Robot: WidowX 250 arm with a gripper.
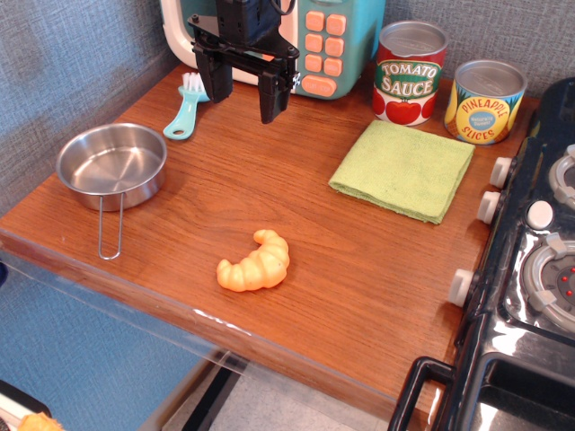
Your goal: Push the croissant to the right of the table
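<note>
Croissant (254, 264) waits near the front edge; gripper (244, 90) hovers far off at 12 o'clock.

The gripper hangs spread and empty, well apart from the toy on the wooden surface (269, 180). Glossy, rigid and probably light, the croissant should slide readily yet may spin; press its rounded 9 o'clock end, steering toward 3 o'clock, below the green cloth (402, 169).

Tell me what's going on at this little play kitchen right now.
A black robot end effector hangs open above the back of the reddish-brown wooden table, holding nothing. The glossy orange-yellow plastic croissant lies untouched near the front edge, well apart from it. A folded green cloth and a black toy stove sit to the right, a small steel pan to the left.
</note>
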